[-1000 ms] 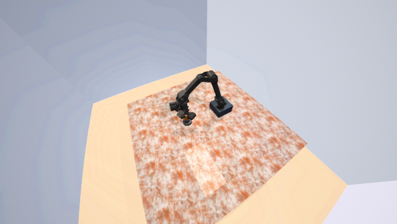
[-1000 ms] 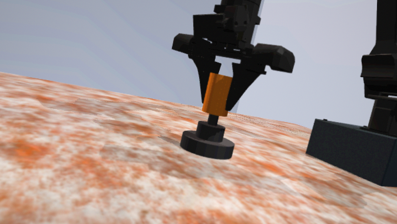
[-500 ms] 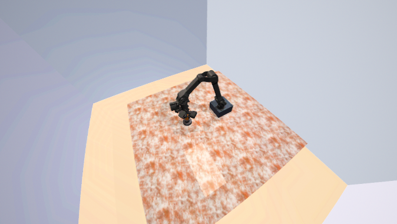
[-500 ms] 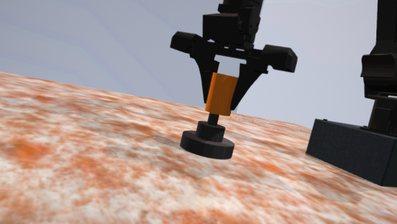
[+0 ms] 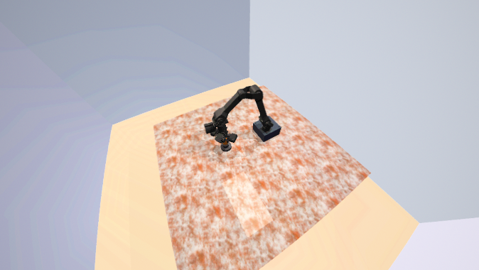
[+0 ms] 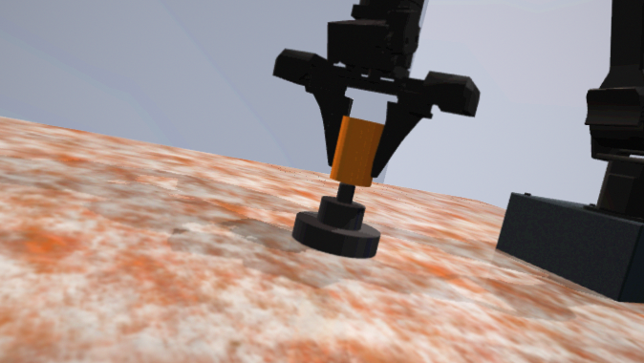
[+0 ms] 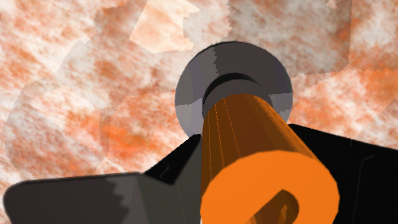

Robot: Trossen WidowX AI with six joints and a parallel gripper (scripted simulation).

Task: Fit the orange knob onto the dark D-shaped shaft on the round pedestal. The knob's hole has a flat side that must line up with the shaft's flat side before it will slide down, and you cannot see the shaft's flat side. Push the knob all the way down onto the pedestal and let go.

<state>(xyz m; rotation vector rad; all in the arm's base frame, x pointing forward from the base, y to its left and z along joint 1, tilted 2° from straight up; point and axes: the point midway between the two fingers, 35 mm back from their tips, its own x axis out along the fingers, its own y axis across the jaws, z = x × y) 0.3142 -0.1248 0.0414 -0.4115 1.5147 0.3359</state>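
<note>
The orange knob (image 6: 358, 152) (image 7: 270, 185) is upright between the fingers of my gripper (image 6: 354, 167), which is shut on it. The round dark pedestal (image 6: 336, 239) (image 7: 192, 90) (image 5: 226, 148) stands below, with a narrower step on its wide base. The dark shaft (image 6: 346, 193) shows between the knob's lower end and the pedestal's step, so the knob is at the shaft's top with a gap below it. Whether the shaft's tip is inside the hole is hidden. The wrist view shows the knob's open upper end with part of its hole. The shaft's flat side cannot be seen.
The arm's dark box-shaped base (image 5: 267, 133) (image 6: 564, 244) stands to the right of the pedestal. An orange and white mottled mat (image 5: 302, 170) (image 6: 143, 287) lies under both, on a pale wooden table (image 5: 131, 213). Walls rise behind.
</note>
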